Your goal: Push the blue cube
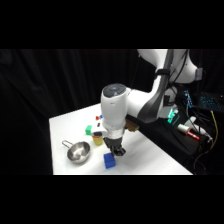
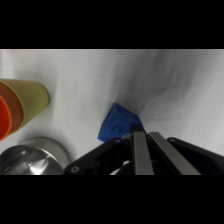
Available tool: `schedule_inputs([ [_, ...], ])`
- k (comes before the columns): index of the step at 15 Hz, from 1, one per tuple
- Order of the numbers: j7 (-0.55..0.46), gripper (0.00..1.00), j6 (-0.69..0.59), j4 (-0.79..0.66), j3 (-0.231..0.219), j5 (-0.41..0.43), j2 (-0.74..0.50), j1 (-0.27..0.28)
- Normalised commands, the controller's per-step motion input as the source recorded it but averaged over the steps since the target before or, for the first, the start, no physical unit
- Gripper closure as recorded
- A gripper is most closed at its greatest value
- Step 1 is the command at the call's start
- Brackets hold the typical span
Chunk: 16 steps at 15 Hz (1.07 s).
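Note:
The blue cube (image 1: 109,160) sits on the white table near its front edge, to the right of the steel bowl. In the wrist view the blue cube (image 2: 118,125) lies tilted just past the fingertips, touching or nearly touching them. My gripper (image 1: 116,150) hangs low over the table, right behind and slightly above the cube. In the wrist view my gripper (image 2: 147,135) is shut, its two metal fingers (image 2: 140,152) pressed side by side with nothing between them.
A steel bowl (image 1: 79,151) stands left of the cube and also fills the wrist view's lower left corner (image 2: 35,157). A green block (image 1: 89,130) lies behind the bowl. A yellow cup (image 2: 31,100) with an orange object (image 2: 7,117) lies at the wrist view's left.

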Motion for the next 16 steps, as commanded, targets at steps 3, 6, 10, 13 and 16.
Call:
schedule_inputs([
  [3, -0.05, 0.96, 0.29, 0.13, -0.11, -0.041, 0.23, 0.088],
  [6, -0.07, 0.96, 0.23, 0.17, -0.114, -0.035, 0.22, 0.076],
  [10, -0.07, 0.96, 0.12, 0.12, -0.096, -0.021, 0.14, 0.071],
  [13, -0.07, 0.97, -0.19, 0.02, -0.041, 0.049, -0.12, 0.06],
  [16, -0.09, 0.96, -0.4, 0.03, -0.017, 0.07, -0.27, 0.044],
])
